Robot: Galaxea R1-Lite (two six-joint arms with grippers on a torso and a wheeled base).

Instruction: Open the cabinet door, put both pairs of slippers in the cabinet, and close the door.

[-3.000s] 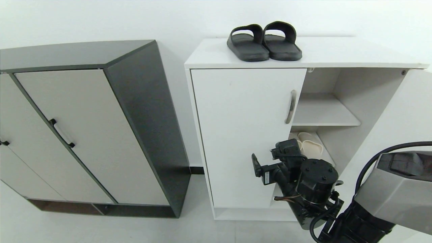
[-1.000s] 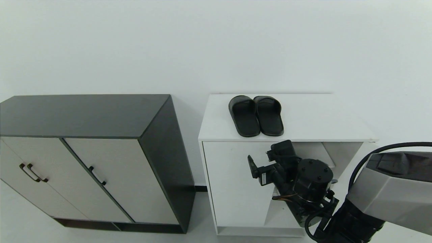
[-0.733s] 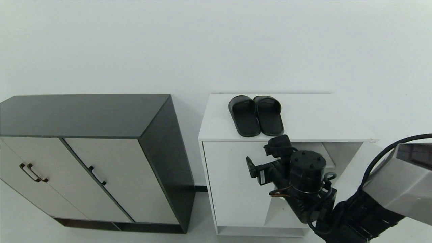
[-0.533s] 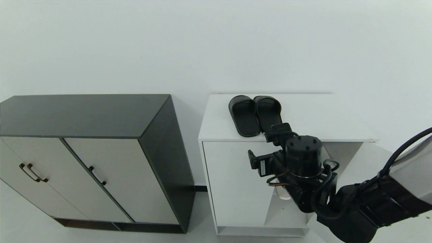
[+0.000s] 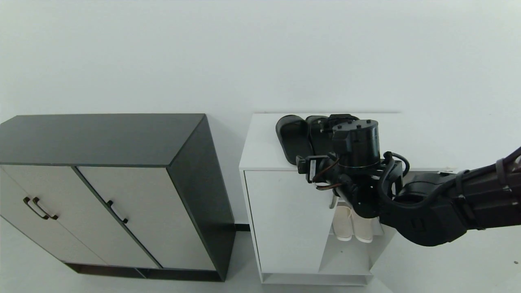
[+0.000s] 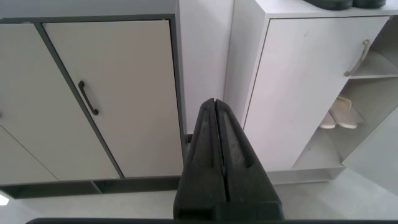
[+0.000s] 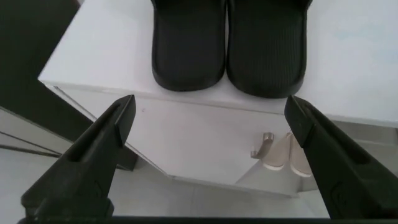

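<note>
My left fingers (image 6: 214,118) are pressed together, aimed at the gap between two cabinets; the dark cabinet (image 5: 101,162) stands at 9 o'clock of the white cabinet (image 5: 285,211), whose right half is open; the black slippers (image 5: 293,138) sit on its top; my right fingers (image 7: 115,127) are spread wide, empty, at their 6 o'clock; the beige slippers (image 5: 352,221) lie inside, at 5 o'clock of the black pair.

Pale floor (image 5: 244,280) carries two units side by side against the wall: dark cabinet (image 5: 191,195) on the left, white cabinet (image 5: 285,211) on the right, narrow gap between them. White cabinet's flat top (image 5: 407,142) bears a pair of black slippers (image 5: 294,138), lying side by side toward its left end, near ends close to the front edge. Right compartment stands open; a lower shelf (image 6: 320,146) inside holds a pair of cream slippers (image 5: 352,223), side by side.
</note>
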